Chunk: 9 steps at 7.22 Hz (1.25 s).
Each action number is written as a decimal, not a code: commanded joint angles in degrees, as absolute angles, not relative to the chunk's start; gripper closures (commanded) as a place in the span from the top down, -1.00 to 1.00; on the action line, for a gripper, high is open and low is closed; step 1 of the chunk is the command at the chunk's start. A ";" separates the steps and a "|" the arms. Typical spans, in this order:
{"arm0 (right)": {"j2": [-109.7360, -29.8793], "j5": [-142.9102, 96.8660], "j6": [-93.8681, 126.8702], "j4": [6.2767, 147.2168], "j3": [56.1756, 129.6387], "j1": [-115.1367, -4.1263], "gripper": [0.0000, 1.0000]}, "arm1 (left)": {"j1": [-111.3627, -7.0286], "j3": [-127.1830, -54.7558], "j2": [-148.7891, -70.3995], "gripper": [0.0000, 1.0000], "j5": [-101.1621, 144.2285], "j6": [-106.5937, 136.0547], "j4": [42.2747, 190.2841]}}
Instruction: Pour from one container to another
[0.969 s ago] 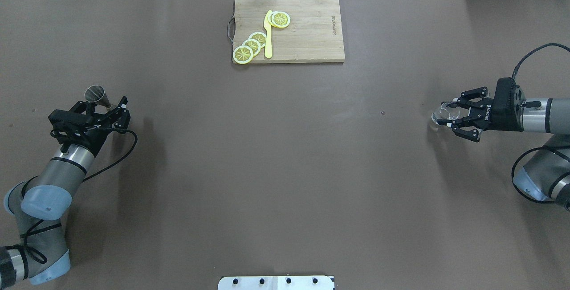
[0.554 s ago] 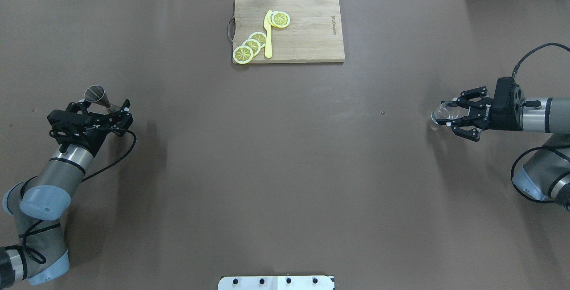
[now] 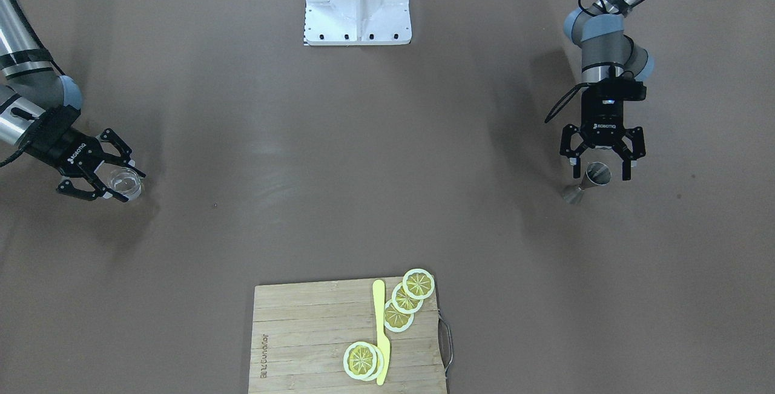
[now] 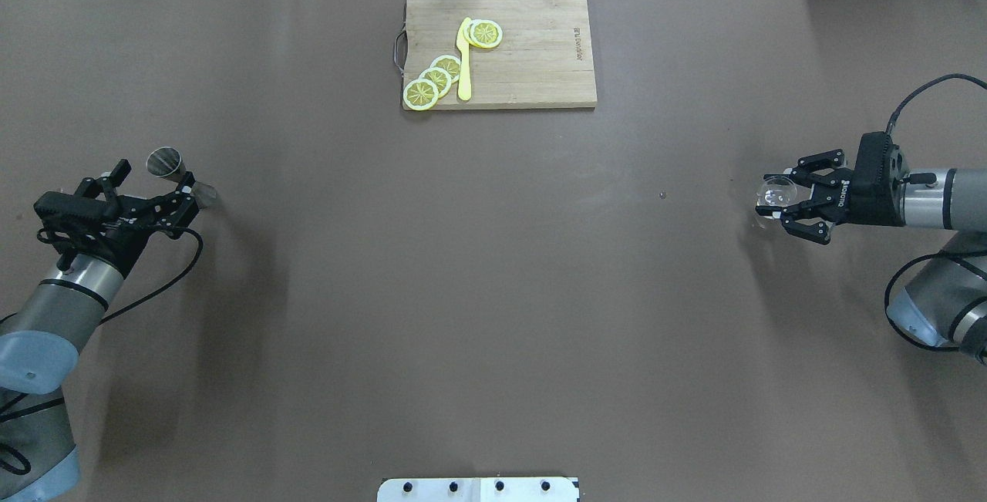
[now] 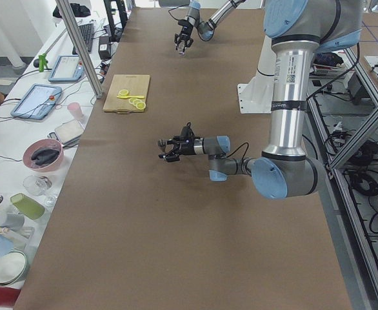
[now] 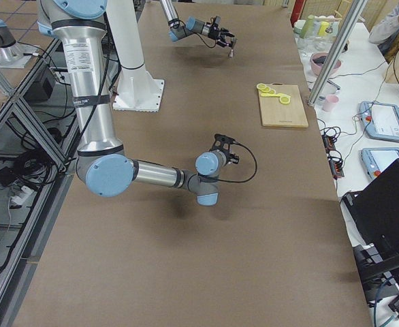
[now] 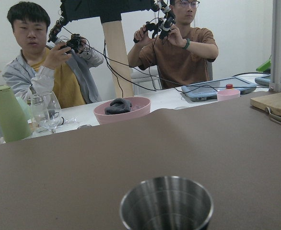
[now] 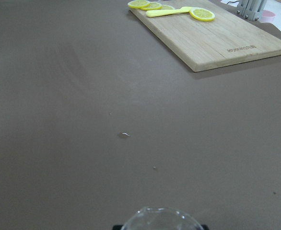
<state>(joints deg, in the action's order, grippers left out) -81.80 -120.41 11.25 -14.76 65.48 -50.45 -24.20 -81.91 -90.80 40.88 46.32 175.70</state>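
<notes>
On the left side, left gripper [image 4: 153,184] open wide around metal jigger [image 4: 165,163] — on the right, right gripper [image 4: 776,197] letting go of clear glass [image 4: 779,190]

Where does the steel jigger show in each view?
Front-facing: jigger mid-right.
Overhead: jigger far left.
Exterior left: jigger centre, tiny.
Exterior right: jigger top, tiny.
Left wrist: jigger bottom centre.
Right wrist: not in it.
Shared landmark: cutting board, in all six.

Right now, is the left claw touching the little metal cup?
Apart. The front-facing view shows the open left claw around the metal cup, with bare table showing between the cup and each finger.
</notes>
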 commanded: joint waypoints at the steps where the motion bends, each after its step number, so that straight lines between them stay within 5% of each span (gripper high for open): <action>1: -81.74 -120.41 11.25 -14.77 65.48 -50.45 0.19 | -24.17 -85.33 -89.56 0.96 40.78 46.23 175.52; 9: -82.18 -120.32 11.34 -15.29 66.09 -51.23 0.24 | -30.20 -98.83 -89.83 0.96 55.75 36.83 168.36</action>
<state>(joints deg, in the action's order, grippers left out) -82.10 -120.32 11.27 -15.28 65.74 -50.78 -27.10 -94.26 -89.77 49.82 37.73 172.68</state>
